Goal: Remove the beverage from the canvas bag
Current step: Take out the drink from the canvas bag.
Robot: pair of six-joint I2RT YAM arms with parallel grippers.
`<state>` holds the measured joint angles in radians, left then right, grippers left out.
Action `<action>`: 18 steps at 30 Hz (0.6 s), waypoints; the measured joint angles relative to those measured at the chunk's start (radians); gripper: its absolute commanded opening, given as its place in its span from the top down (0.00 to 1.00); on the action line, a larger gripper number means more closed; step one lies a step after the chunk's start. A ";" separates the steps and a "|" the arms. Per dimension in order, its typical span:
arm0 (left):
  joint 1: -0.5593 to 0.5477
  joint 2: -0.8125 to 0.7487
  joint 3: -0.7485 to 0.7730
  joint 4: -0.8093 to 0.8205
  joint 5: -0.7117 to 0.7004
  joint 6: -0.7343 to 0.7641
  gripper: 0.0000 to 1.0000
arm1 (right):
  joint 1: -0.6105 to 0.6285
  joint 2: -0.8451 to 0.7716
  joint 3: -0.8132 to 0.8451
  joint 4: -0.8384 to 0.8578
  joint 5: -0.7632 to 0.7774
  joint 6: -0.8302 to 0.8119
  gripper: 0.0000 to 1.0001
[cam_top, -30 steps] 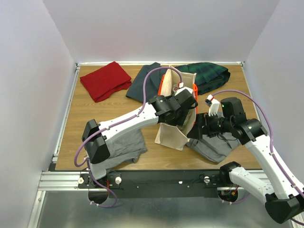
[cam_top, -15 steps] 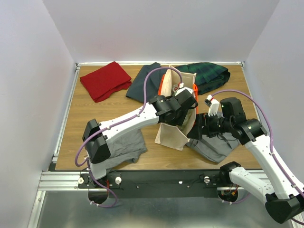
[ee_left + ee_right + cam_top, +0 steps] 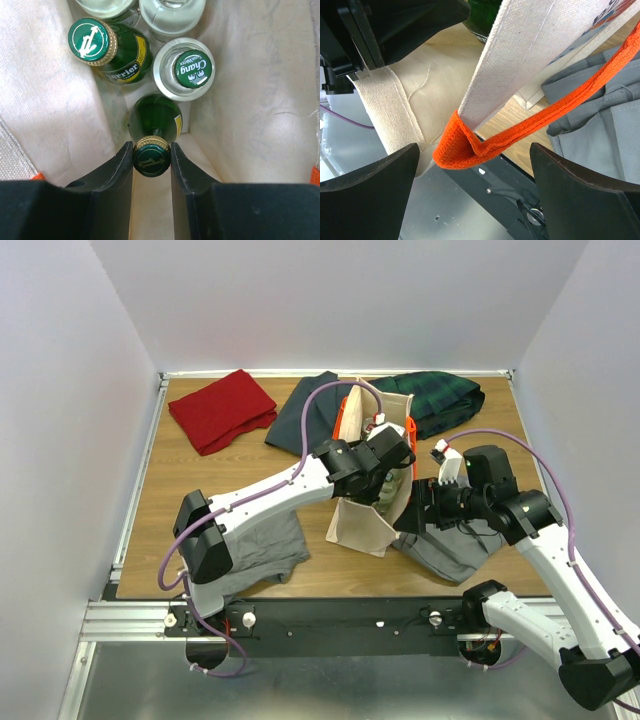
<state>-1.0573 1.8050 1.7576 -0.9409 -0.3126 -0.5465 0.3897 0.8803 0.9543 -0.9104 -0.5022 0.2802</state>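
The green glass bottle [image 3: 155,117] stands upright in a corner of the canvas bag [image 3: 250,100], its long axis pointing up into the left gripper [image 3: 151,159], which holds its cap [image 3: 151,163] tightly, while the right gripper [image 3: 474,150] is wide open around the orange handle [image 3: 545,117].
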 measured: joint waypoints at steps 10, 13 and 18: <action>0.002 0.004 0.010 -0.006 0.004 0.006 1.00 | 0.002 -0.011 0.000 0.000 0.017 0.000 0.00; 0.002 0.014 0.028 -0.019 0.007 0.013 1.00 | 0.002 -0.015 0.000 0.000 0.022 0.000 0.00; 0.005 0.048 0.089 -0.062 0.014 0.029 1.00 | 0.002 -0.024 -0.002 0.000 0.031 0.002 0.00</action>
<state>-1.0527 1.8534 1.8462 -1.0027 -0.2989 -0.5171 0.3920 0.8566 0.9527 -0.9104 -0.4717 0.2817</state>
